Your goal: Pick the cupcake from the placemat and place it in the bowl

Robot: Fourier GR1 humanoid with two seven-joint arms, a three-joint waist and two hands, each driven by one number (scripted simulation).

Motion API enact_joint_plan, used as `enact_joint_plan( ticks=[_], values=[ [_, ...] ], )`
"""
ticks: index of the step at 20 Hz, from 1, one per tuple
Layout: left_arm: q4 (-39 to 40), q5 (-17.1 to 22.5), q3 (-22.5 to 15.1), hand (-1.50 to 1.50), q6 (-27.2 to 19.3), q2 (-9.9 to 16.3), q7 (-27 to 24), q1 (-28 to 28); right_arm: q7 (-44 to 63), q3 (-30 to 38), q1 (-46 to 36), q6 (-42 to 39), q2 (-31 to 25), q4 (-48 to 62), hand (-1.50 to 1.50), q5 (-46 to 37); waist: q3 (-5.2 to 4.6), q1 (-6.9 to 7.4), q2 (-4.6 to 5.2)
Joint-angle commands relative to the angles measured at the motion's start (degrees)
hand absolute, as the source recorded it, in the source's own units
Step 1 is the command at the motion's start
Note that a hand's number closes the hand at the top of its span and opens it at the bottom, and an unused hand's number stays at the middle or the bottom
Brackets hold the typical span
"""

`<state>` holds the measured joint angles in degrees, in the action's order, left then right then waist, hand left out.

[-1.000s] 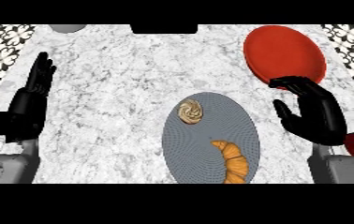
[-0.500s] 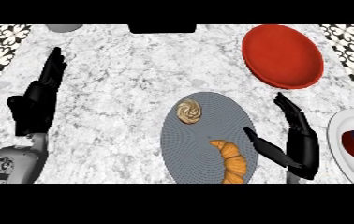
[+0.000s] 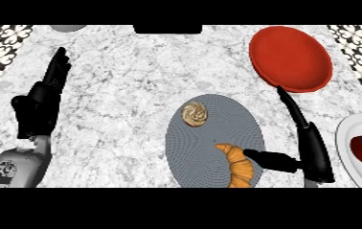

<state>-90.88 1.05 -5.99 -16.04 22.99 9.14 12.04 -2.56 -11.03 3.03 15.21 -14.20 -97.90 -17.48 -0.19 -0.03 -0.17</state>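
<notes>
A: Counter (image 3: 141,79): white and grey marbled stone, filling the head view. Patterned black-and-white tile shows at both upper corners.

B: Items on it?

A: One grey oval placemat (image 3: 212,142), lower centre. On its upper left part, the cupcake (image 3: 196,113), swirled tan top, upright. On its lower right part, a croissant (image 3: 238,165), its lower end reaching the placemat's edge. Upper right of the counter, well apart from the placemat, a red bowl (image 3: 290,58).

B: Hands?

A: Left hand (image 3: 41,103): at the left edge, fingers straight and pointing up the counter, holding nothing, well apart from the cupcake. Right hand (image 3: 305,146): just right of the placemat, seen edge-on, fingers straight and together, pointing toward the bowl, thumb stretched out sideways over the placemat's right rim, its tip at the croissant. It holds nothing.

B: Partly seen or unclear?

A: A white dish (image 3: 349,144) with something dark red in it, cut off at the right edge. A grey rounded object (image 3: 68,27) and a black block (image 3: 167,29), both cut off at the top edge; neither can be identified. Whether the thumb touches the croissant cannot be told.
</notes>
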Motion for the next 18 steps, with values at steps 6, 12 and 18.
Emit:
enact_joint_plan(
  ticks=[6,12,18],
  values=[
    [0.0,-2.0,-1.2,0.00,-0.9,-2.2,2.7,3.4,31.6,-9.2,-16.5,-12.9,-0.6,0.4,-1.50,-11.1,0.11,0.77,0.21],
    [2.2,-1.6,1.8,0.00,2.1,-1.3,0.6,2.4,36.4,-10.4,-23.5,-21.3,3.7,4.6,-1.50,-8.3,0.17,0.37,0.21],
    [-0.3,-3.2,1.5,0.00,2.2,-2.7,0.3,0.3,41.0,-11.6,-31.6,-23.4,10.2,16.6,-1.50,-12.0,0.18,0.70,0.26]
  ],
)
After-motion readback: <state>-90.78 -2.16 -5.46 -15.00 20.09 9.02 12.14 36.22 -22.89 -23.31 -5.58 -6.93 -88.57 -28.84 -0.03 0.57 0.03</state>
